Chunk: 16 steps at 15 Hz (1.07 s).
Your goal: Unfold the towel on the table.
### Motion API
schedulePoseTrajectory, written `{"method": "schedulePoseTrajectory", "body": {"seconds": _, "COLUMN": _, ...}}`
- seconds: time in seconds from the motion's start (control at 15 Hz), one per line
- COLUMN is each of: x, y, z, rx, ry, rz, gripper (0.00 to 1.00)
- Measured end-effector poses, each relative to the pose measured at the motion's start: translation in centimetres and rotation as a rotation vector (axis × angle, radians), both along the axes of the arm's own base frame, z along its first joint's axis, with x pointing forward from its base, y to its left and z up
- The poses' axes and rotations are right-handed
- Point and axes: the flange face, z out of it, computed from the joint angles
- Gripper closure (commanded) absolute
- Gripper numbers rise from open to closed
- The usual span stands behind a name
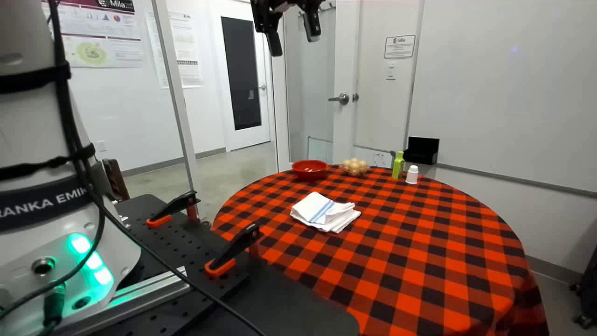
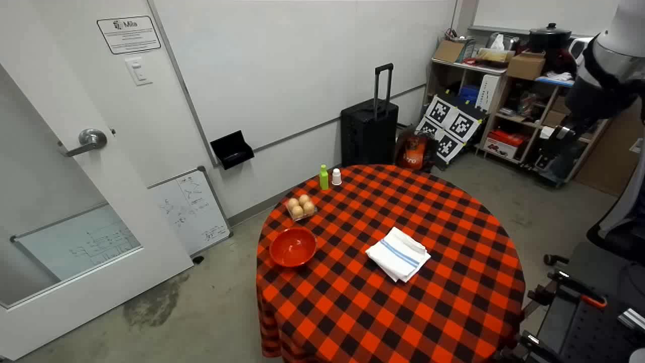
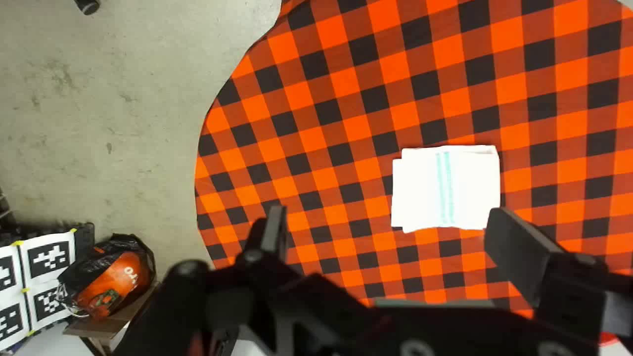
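End effector [image 3: 388,217] high, fingers [image 3: 519,247] apart

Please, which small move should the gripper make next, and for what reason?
I would probably lower the gripper toward the towel, aiming at the edge where several layers show. The towel lies folded, and the gripper hangs high, open and empty, so going nearer to those layers seems the sensible start.

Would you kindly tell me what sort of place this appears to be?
Probably a robotics lab, judging by the poster with charts, the board of black-and-white square markers and the whiteboard with handwritten sketches.
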Motion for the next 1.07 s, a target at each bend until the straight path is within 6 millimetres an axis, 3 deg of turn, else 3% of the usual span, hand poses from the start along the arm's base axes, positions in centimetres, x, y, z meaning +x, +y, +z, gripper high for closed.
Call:
{"method": "schedulePoseTrajectory", "body": {"seconds": 0.53, "x": 0.4, "y": 0.3, "z": -0.4, "rx": 0.004, "ry": 0.017, "rz": 0.02, "gripper": 0.0}}
{"method": "schedulePoseTrajectory", "body": {"seconds": 1.07, "x": 3.5, "y": 1.6, "z": -4.1, "rx": 0.054, "ry": 0.061, "rz": 0.082, "gripper": 0.0}}
